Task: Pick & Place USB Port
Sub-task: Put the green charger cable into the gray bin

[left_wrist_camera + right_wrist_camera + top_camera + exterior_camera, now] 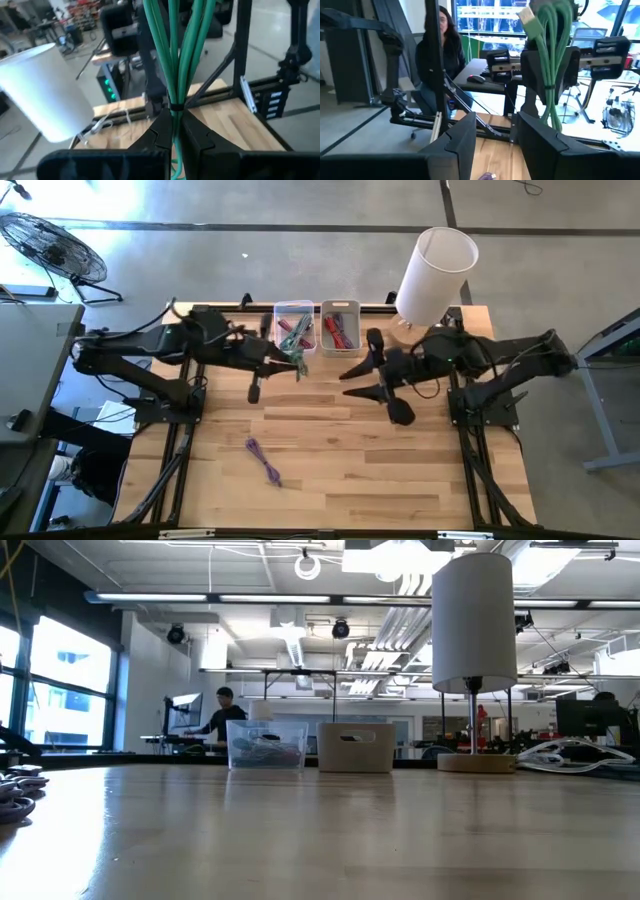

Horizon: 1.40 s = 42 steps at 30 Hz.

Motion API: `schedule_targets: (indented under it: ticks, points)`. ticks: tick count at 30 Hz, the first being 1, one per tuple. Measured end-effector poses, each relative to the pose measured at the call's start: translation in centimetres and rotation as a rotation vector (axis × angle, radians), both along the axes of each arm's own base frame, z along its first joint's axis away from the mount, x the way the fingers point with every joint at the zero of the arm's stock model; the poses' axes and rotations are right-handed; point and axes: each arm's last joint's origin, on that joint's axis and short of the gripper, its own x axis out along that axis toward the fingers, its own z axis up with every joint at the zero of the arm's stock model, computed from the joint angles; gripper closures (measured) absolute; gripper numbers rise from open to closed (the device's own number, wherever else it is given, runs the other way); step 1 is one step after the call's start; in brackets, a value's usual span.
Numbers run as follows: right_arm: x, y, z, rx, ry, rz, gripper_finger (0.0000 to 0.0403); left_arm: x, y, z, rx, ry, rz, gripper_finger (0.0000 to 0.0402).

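A purple cable (263, 461) lies loose on the near part of the counter (400, 480), left of centre and well apart from both arms; its long axis runs from far-left to near-right. Farther back, the left gripper (298, 363) hangs just near the clear bin (293, 326), its jaws closed on a green USB cable bundle (176, 55). In the left wrist view the strands run lengthwise straight through the narrow gap between the jaws, tied with a small band where they meet the fingertips (161, 119). The right gripper (362, 380) hovers level with it across the counter's middle, pointing left toward the bundle, its jaws partly open and empty. From the right wrist camera the green bundle hangs upright directly ahead, between and beyond the two dark fingers (461, 140), connector end uppermost. The bundle's long axis stands roughly across the right jaws' opening, so a hand-over looks the likely next move, with the right arm needing only a short advance to the left. Behind the grippers sits the second bin (340, 326), holding red cables, and at the far right corner a white lamp (434, 272) stands on the counter
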Motion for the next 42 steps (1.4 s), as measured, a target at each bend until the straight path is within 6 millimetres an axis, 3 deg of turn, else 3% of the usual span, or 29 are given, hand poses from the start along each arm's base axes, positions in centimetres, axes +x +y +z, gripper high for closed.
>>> schedule_targets:
  ticks: [4,9,14,29,42]
  points:
    - [1.0,-0.3,-0.5,0.001,0.003,-0.025,0.0263,1.6,0.2,-0.6,-0.010,-0.002,-0.054,0.0394]
    - [1.5,-0.7,-0.8,-0.001,0.016,-0.041,0.0216,3.0,0.8,-1.1,-0.027,0.001,-0.112,0.0394]
    - [1.5,-0.8,-0.7,-0.006,0.006,-0.079,0.0183,3.1,0.8,-1.3,-0.027,0.009,-0.117,0.0394]
    - [1.9,-2.6,-0.9,-0.008,0.013,-0.109,0.0182,4.5,0.6,-1.8,-0.026,0.001,-0.141,0.0394]
    - [2.3,-2.6,-1.2,-0.026,0.020,-0.099,0.0182,5.7,0.6,-2.2,-0.026,-0.024,-0.146,0.0394]
